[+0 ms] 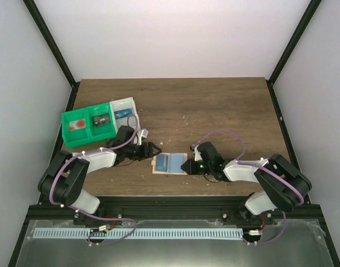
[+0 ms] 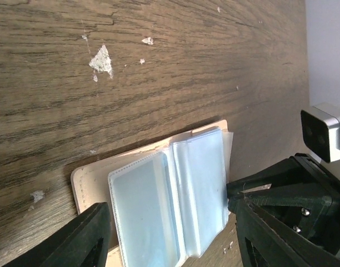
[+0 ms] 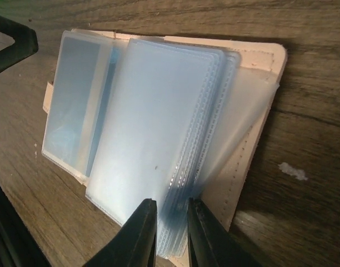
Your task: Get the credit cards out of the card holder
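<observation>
Your tabletop (image 1: 214,105), listed left to right. Item one: a green bin (image 1: 92,140) at the far left, two compartments; the left holds a pale piece with a red spot (image 1: 78,123), the right a small dark piece (image 1: 101,119), both too small to identify. Item two: a white bin (image 1: 131,105) touching the green bin's right side, with a small blue piece (image 1: 123,113) inside. Item three: your left gripper (image 1: 154,150), released, its fingers (image 2: 81,239) spread wide and low, just beside the left edge of the holder. Item four: the card holder (image 1: 169,163), lying open and flat near the front middle, tan cover (image 2: 92,178) down, its clear plastic sleeves (image 3: 159,111) fanned upward with a bluish tint; you cannot tell whether cards sit in them. Item five: your right gripper (image 1: 186,166), at the holder's right edge, clenched narrow on the near edge of the sleeve stack, one finger (image 3: 142,233) either side of it.
</observation>
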